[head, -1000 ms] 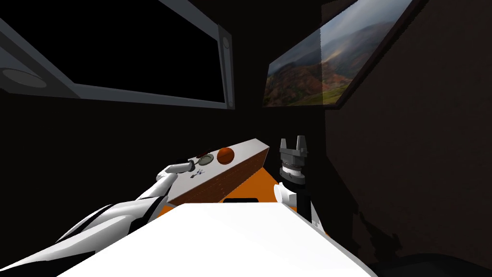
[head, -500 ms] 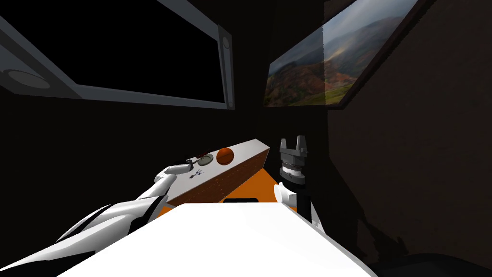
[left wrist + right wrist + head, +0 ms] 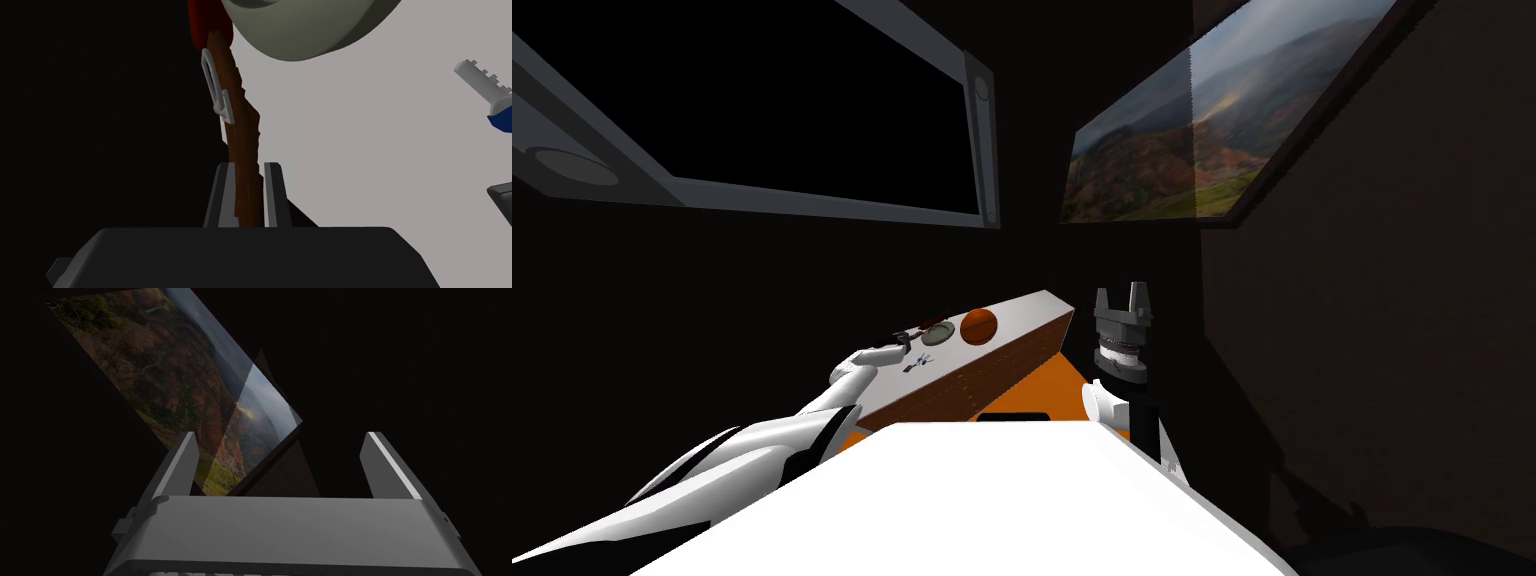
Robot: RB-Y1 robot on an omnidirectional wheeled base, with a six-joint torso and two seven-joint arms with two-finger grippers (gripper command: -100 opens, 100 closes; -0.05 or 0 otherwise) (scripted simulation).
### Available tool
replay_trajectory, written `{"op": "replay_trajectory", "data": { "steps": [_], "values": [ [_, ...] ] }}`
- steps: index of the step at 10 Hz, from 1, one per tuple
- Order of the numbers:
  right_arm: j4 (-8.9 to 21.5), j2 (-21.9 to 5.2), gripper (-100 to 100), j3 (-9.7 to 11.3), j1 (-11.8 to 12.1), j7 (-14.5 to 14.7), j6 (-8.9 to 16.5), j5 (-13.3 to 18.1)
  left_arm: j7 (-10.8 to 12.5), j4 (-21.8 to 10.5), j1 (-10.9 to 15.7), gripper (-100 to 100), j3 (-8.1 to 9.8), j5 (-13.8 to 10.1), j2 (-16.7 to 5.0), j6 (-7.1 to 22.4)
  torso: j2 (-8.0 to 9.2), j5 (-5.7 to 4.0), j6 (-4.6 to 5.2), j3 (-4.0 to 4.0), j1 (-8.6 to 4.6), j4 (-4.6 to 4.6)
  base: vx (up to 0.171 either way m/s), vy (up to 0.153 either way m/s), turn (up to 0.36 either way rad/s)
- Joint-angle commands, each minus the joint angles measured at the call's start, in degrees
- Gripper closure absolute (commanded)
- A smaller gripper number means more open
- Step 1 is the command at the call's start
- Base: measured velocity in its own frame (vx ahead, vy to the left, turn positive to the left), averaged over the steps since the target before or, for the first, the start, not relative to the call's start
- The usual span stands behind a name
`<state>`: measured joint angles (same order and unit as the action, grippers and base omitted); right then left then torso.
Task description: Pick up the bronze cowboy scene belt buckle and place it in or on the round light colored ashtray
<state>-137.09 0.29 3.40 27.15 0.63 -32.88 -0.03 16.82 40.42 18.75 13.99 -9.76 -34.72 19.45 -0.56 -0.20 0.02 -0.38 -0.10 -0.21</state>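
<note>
- The left gripper [image 3: 247,167] is closed narrow on the belt buckle [image 3: 241,125], one finger pressed on each flat face near one end of the brown plate.
- The buckle stands edge-on out of the jaws, just beside the round, pale grey-green ashtray [image 3: 310,30] and over the light table top [image 3: 375,150].
- It looks thin, stiff and ragged-edged, and probably light. Held at one end, the long free part could pivot in the grip, so I would carry it slowly.
- A grey wire loop [image 3: 216,90] stands proud of one face. The flat faces clear of it are the better place to hold.
- The left wrist view gives the grip, the loop and a blue-headed key [image 3: 492,100] lying well apart.
- The head view gives the layout. The ashtray sits between the left gripper and an orange-brown ball [image 3: 979,325], and the right gripper [image 3: 1123,293] stands upright off the table's end, fingers wide and empty.
- I cannot tell whether the buckle's lower edge is clear of the table.
</note>
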Motion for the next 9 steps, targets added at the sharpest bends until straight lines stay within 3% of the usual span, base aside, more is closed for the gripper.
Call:
{"op": "replay_trajectory", "data": {
  "steps": [1,9],
  "values": [
    [0.0,0.0,0,0.0,0.0,0.0,0.0,0.0,-0.22,-0.91,-0.22,100,0.61,1.86,0.16,-2.86,0.0,0.0,0.0,0.0,0.0,0.0,0.049,-0.052,0.036],
    [0.0,0.0,0,0.0,0.0,0.0,0.0,0.0,-0.67,-4.61,-0.43,100,2.37,7.36,0.73,-13.4,-0.13,0.1,-0.03,-0.09,0.09,-0.06,0.045,-0.038,0.028]
  ]
}}
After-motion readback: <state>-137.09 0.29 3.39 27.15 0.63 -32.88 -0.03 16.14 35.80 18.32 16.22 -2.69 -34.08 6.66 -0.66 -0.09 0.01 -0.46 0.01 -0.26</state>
